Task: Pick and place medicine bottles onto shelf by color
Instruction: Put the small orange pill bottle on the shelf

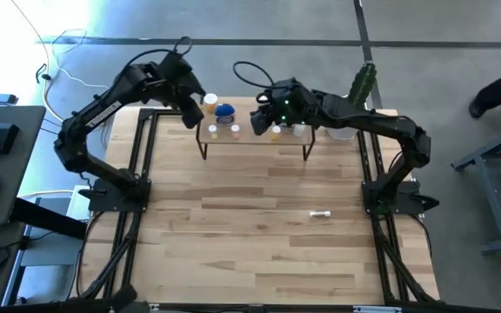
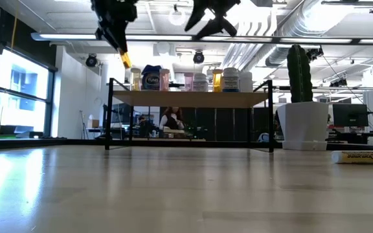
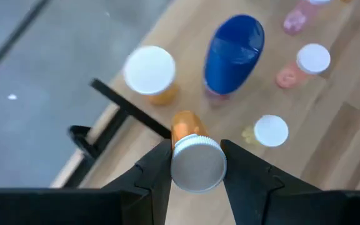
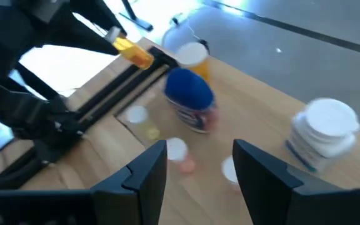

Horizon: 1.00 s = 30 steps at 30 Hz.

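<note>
The shelf (image 1: pixel 255 139) stands at the table's far side, with several small bottles on its wood top: an orange one with a white lid (image 3: pixel 150 72), a blue-lidded jar (image 3: pixel 233 53), pink ones (image 3: pixel 305 62) and a white jar (image 4: pixel 324 131). My left gripper (image 1: pixel 190 115) is over the shelf's left end, shut on an orange bottle (image 2: pixel 125 60). My right gripper (image 2: pixel 211 24) is open and empty above the shelf's middle. A white bottle (image 1: pixel 320 213) lies on its side on the table at the right. My left gripper pinches the orange bottle by its white cap (image 3: pixel 197 164) between its two fingers, one on each side of the cap. The fingers come from above, slanting down. The orange body (image 3: pixel 186 125) hangs tilted below the fingers, clear of the shelf's top.
A white pot with a green cactus (image 2: pixel 301 126) stands just right of the shelf. The shelf's black legs (image 1: pixel 203 148) reach down to the table. Bare wood table (image 1: pixel 250 252) lies in front of the shelf. A person (image 2: pixel 171 120) sits in the room behind.
</note>
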Tool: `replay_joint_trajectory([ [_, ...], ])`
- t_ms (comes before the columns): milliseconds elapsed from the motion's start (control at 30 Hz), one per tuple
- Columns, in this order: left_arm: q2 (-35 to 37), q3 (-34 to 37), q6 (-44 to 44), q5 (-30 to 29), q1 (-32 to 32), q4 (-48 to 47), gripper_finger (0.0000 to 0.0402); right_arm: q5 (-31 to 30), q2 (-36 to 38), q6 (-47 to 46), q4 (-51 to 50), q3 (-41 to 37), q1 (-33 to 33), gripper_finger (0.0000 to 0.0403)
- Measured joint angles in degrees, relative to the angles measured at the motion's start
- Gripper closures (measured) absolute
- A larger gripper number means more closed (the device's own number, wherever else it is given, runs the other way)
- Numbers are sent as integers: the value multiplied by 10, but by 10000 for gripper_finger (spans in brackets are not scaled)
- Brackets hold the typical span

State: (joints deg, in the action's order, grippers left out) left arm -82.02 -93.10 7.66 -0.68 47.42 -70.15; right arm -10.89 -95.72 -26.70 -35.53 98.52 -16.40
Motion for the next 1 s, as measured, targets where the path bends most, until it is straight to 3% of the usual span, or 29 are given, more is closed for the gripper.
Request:
replay_joint_trajectory([
  [433,-59,0,-47,30,-3,-23,284,54,-1,34,-54,0,-40,229],
  [1000,-119,0,-90,26,-3,-25,284,54,-1,62,-60,0,-42,229],
])
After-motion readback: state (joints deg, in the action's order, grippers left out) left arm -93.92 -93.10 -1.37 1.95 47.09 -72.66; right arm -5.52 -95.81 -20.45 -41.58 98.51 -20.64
